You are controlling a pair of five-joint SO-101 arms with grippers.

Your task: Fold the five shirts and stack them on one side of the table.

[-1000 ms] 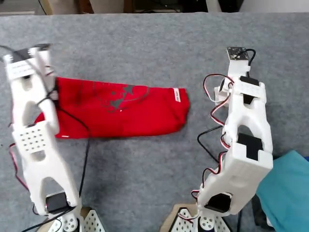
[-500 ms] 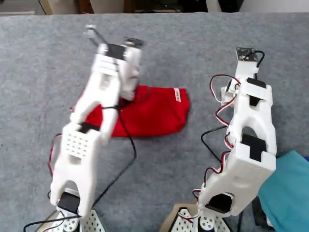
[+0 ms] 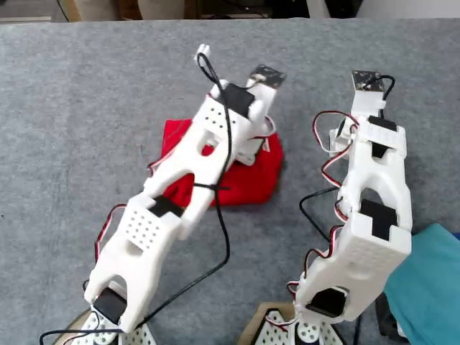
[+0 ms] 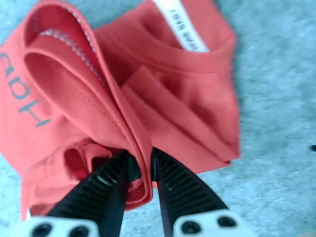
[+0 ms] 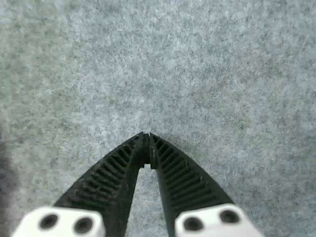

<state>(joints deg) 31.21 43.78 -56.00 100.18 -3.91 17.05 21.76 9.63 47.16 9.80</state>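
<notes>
A red shirt [image 3: 248, 180] lies on the grey table, folded over on itself near the middle. My left arm stretches diagonally across it, and my left gripper [image 4: 142, 165] is shut on a doubled red hem of the shirt [image 4: 113, 118], held above the collar end with its white label [image 4: 181, 27]. To the right of the shirt, my right gripper [image 5: 146, 147] is shut on nothing, over bare grey felt. A teal shirt [image 3: 428, 284] lies at the table's front right corner.
The grey felt table [image 3: 86, 93] spreads wide to the left and far side. My right arm [image 3: 366, 194] stands just right of the red shirt, with looped wires beside it. Both arm bases sit at the near edge.
My left arm swung from the table's left side to the right, carrying the shirt's left end over onto its right half. The right arm stayed nearly still.
</notes>
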